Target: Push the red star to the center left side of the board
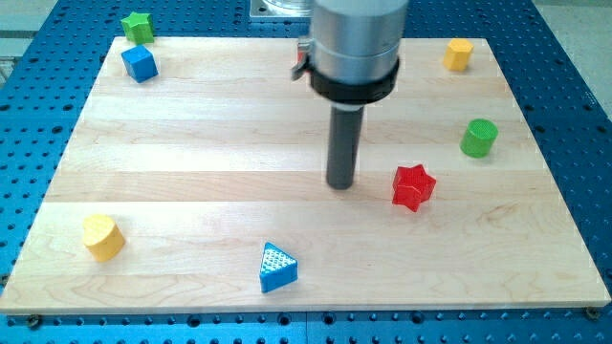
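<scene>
The red star (413,185) lies on the wooden board (191,162), right of the middle. My tip (341,185) rests on the board just to the star's left, a short gap apart from it. The rod hangs from a large grey cylinder at the view's top middle. The centre left part of the board lies far to the view's left of both.
A green star (138,26) and a blue cube (140,63) sit at the top left. A yellow block (103,236) is at the bottom left, a blue triangle (277,268) at the bottom middle. A yellow block (459,53) and a green cylinder (479,138) are at the right.
</scene>
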Motion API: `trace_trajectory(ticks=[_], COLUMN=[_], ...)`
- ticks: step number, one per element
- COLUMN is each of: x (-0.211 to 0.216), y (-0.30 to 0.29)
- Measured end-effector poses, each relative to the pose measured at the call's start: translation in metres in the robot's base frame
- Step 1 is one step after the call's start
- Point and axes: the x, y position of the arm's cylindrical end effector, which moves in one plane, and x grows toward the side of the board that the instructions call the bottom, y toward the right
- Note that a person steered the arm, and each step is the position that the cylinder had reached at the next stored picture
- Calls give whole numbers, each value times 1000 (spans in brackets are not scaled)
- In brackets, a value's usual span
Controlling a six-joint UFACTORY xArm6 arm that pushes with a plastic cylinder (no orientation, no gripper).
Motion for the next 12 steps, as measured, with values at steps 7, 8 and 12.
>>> trace_trajectory(ticks=[7, 8, 12], x=[-2, 56, -65], y=[125, 104, -63])
